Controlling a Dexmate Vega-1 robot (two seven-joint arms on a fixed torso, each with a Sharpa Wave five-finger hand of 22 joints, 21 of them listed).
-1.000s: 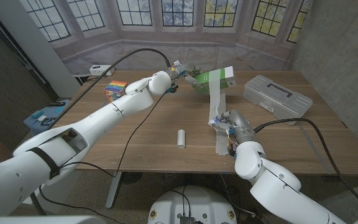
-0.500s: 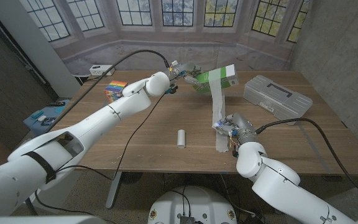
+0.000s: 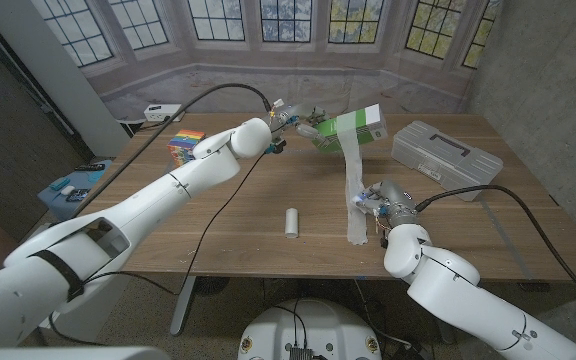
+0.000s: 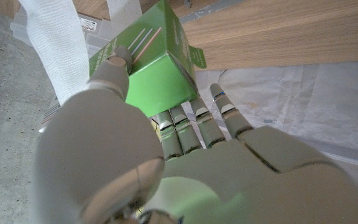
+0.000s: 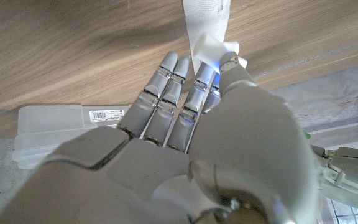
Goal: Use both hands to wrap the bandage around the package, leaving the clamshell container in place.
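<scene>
Nearest to you, your right hand [image 3: 378, 200] is low over the front right part of the wooden table [image 3: 218, 235]. It pinches the white bandage [image 3: 354, 178] between its fingers [image 5: 199, 87]; the right wrist view shows the cloth passing between the fingertips. Below the hand, the free end of the bandage hangs down to the table surface. The bandage is a long, flat, gauze-like strip, and it runs upward from your right hand to the package.

In the middle of the table, near the front edge, a small white roll [image 3: 292, 222] stands on its end, apart from both hands.

Farther back, your left hand [image 3: 293, 121] holds the green package [image 3: 348, 126] in the air above the table, tilted. It is a bright green box with thin pale lines printed on one face. Its fingers are closed around one end of the box. The bandage goes over the box as a white band.

To the right of it, the clear clamshell container [image 3: 438, 153] rests on the table, closed.

At the far left, a rainbow-coloured block [image 3: 184, 145] sits on the table.
</scene>
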